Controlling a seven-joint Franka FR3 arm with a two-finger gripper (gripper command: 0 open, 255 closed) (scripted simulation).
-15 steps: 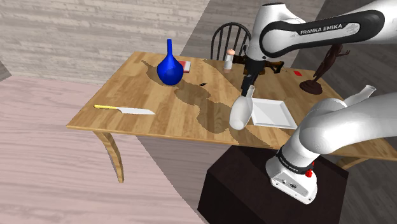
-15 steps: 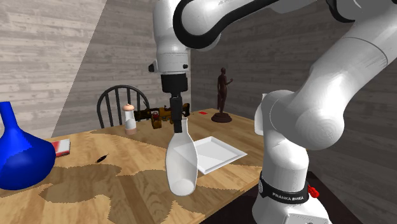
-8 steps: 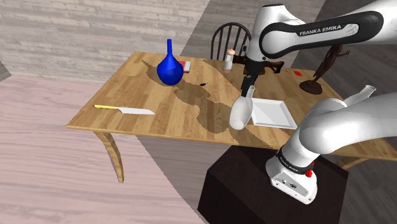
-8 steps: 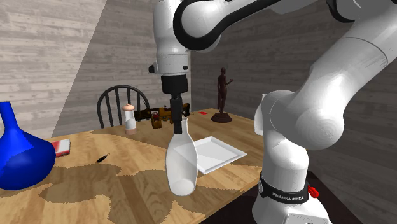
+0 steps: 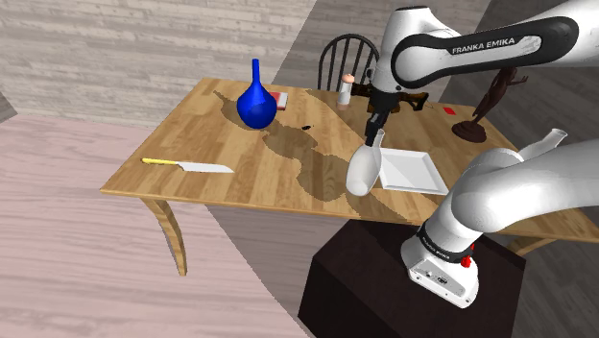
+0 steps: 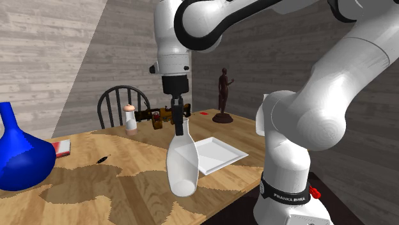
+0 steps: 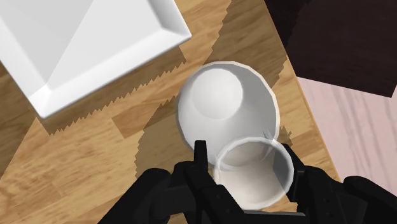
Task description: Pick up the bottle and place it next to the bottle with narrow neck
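A white bottle [image 5: 362, 169] stands upright on the wooden table [image 5: 240, 154], close to the edge by the stand. My gripper [image 5: 372, 132] points straight down and is shut on its neck. From the wrist, the two black fingers [image 7: 200, 159] clasp the rim of the bottle's mouth [image 7: 252, 173], with its round body [image 7: 222, 105] below. The second exterior view has the gripper [image 6: 179, 124] on top of the white bottle [image 6: 181, 163]. The blue bottle with the narrow neck [image 5: 256, 104] stands far off toward the shoulder view's upper left, and it is seen again as the blue bottle [image 6: 16, 156].
A white square plate [image 5: 413, 170] lies right beside the white bottle. A knife [image 5: 187, 166] lies near the table's left edge. A small capped jar [image 5: 344, 89], a red book [image 5: 280, 99], a dark figurine [image 5: 485, 106] and a chair [image 5: 346, 46] are along the far side.
The fingers have closed on the white bottle's neck. The arm and the bottle stay where they were.
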